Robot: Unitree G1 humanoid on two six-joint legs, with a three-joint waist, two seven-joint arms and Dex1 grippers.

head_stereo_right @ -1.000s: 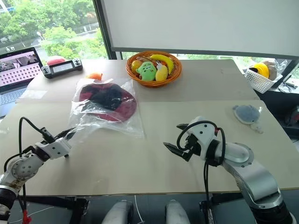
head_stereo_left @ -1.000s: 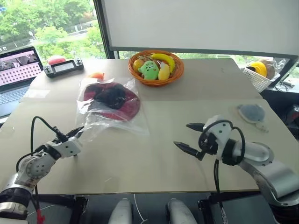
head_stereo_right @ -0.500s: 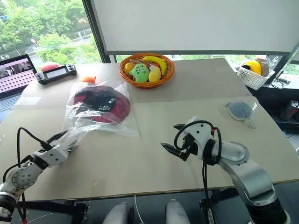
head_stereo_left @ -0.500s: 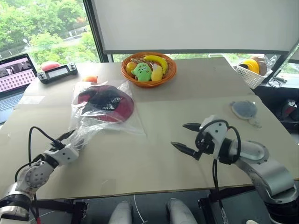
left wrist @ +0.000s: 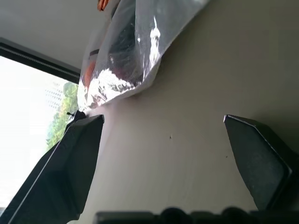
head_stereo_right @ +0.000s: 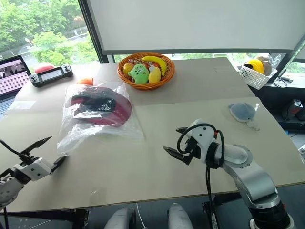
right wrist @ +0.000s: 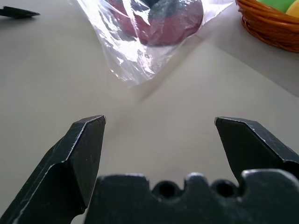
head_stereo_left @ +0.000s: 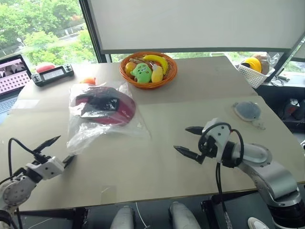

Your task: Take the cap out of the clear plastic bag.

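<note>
The cap (head_stereo_left: 102,104), dark red with a black crown, lies inside the clear plastic bag (head_stereo_left: 88,134) on the left half of the table (head_stereo_left: 157,109). The bag's near corner rests loose on the tabletop. My left gripper (head_stereo_left: 66,146) hovers open just short of that corner, touching nothing; the left wrist view shows the bag (left wrist: 135,46) ahead of its spread fingers (left wrist: 70,168). My right gripper (head_stereo_left: 180,138) stands open and empty over the middle of the table, pointing toward the bag (right wrist: 135,56) and the cap (right wrist: 173,18).
An orange fruit basket (head_stereo_left: 148,69) stands behind the bag. A grey-blue soft pad (head_stereo_left: 248,110) lies at the right, a white basket (head_stereo_left: 257,71) at the far right corner. A game controller (head_stereo_left: 52,74), a laptop (head_stereo_left: 12,78) and a small orange thing (head_stereo_left: 88,81) sit at the far left.
My left gripper has opened, let go of the bag's near corner and drawn back toward the near left edge. The bag's corner has settled on the table. The camera has shifted; the right arm stays put.
</note>
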